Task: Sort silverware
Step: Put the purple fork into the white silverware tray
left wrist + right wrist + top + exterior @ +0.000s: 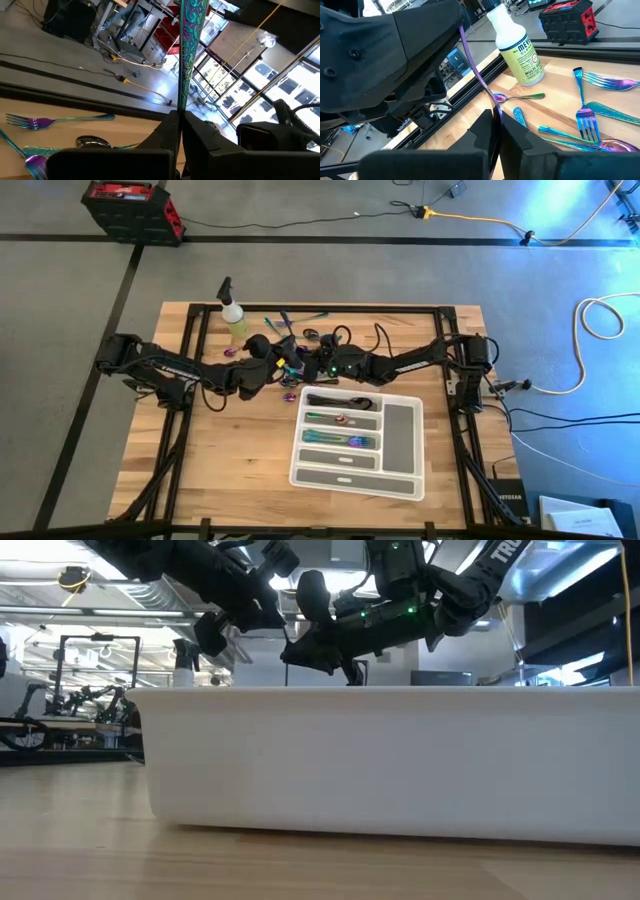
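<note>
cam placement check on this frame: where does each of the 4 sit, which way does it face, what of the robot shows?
High: overhead, straight down; both arms meet just past the tray.
Low: table height, facing the tray wall; arms overhead.
Left wrist: past the left gripper, shut on a utensil handle.
Right wrist: past the right gripper, shut on a thin purple handle; the left arm fills the left side.
Shared: the spray bottle shows in the high and right wrist views.

We find the table's [200, 460] near left corner open; the tray [404, 430], spray bottle [237, 320] and far-edge silverware [300, 320] obstruct.
</note>
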`<control>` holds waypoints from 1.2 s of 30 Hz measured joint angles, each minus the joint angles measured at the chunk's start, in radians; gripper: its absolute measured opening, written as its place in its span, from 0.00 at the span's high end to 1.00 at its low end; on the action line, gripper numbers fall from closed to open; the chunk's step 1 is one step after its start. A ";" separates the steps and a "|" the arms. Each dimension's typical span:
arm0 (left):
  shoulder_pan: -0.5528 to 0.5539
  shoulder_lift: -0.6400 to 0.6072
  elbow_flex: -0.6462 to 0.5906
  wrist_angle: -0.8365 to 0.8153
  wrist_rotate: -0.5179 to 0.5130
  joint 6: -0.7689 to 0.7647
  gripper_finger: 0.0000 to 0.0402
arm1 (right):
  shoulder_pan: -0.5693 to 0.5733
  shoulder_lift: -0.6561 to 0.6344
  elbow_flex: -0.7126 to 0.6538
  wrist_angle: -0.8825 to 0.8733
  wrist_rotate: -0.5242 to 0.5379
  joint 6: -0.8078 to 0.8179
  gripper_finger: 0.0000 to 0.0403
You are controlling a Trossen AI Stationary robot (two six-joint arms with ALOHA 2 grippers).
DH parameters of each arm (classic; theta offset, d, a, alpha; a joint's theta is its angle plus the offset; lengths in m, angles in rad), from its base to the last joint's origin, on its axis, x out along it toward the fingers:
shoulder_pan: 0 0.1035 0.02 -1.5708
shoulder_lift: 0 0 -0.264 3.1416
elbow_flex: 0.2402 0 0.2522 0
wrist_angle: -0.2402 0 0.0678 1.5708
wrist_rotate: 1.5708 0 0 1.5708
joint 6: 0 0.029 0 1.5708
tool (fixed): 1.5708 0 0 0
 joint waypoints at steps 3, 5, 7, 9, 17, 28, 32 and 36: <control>-0.001 0.000 0.000 -0.001 0.001 0.004 1.00 | 0.000 0.000 0.000 0.000 -0.009 0.000 1.00; 0.000 0.000 0.000 -0.001 0.003 0.006 1.00 | 0.000 0.000 0.000 0.000 -0.009 0.000 1.00; 0.000 0.000 0.000 -0.001 0.003 0.008 1.00 | 0.000 0.000 0.000 0.000 -0.010 0.000 1.00; 0.000 0.000 0.000 -0.001 0.004 0.020 1.00 | 0.000 0.000 0.000 0.001 -0.010 0.000 1.00; 0.002 0.002 0.000 -0.008 0.013 0.032 0.87 | 0.005 0.000 0.000 0.016 -0.023 -0.012 1.00; -0.007 0.001 0.000 -0.010 -0.009 0.029 0.69 | -0.026 0.000 -0.007 0.016 0.022 -0.035 1.00; -0.007 -0.005 0.000 -0.029 -0.023 0.035 0.69 | -0.051 0.000 -0.007 0.006 0.009 -0.029 1.00; -0.009 -0.021 0.000 -0.028 -0.028 0.108 0.69 | -0.066 -0.003 -0.008 -0.056 -0.038 -0.031 1.00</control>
